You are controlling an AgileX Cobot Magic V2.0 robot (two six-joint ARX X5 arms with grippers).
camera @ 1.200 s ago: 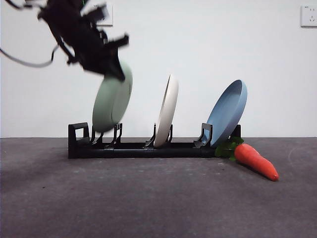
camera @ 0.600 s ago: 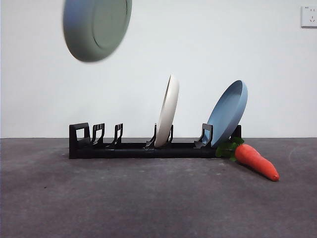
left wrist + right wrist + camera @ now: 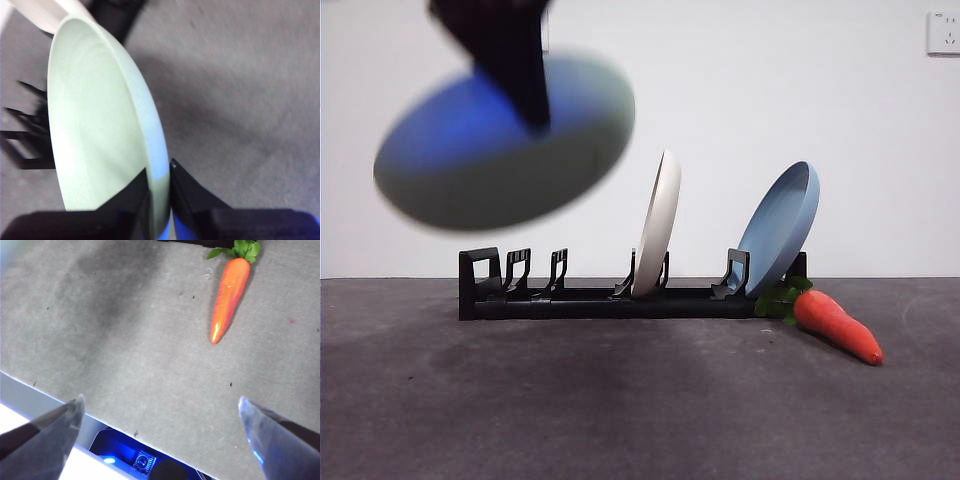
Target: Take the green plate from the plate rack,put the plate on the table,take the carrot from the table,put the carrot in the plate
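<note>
My left gripper (image 3: 159, 192) is shut on the rim of the green plate (image 3: 95, 135). In the front view the gripper (image 3: 525, 105) comes down from the top left and holds the plate (image 3: 510, 150) tilted in the air above the left end of the plate rack (image 3: 610, 295). The plate is blurred by motion. The carrot (image 3: 835, 325) lies on the table (image 3: 620, 400) at the rack's right end, leaves toward the rack. My right gripper (image 3: 160, 412) is open and empty above the table's edge, with the carrot (image 3: 227, 297) some way ahead of it.
A cream-white plate (image 3: 658, 225) stands in the rack's middle slot. A blue plate (image 3: 780, 225) leans in the right slot. The rack's left slots hold nothing. A white wall stands behind the rack.
The green plate has come out of the rack's left slot, gone up to the top left, then swung lower and toward the camera, tilting flatter. The carrot and other plates have not moved.
</note>
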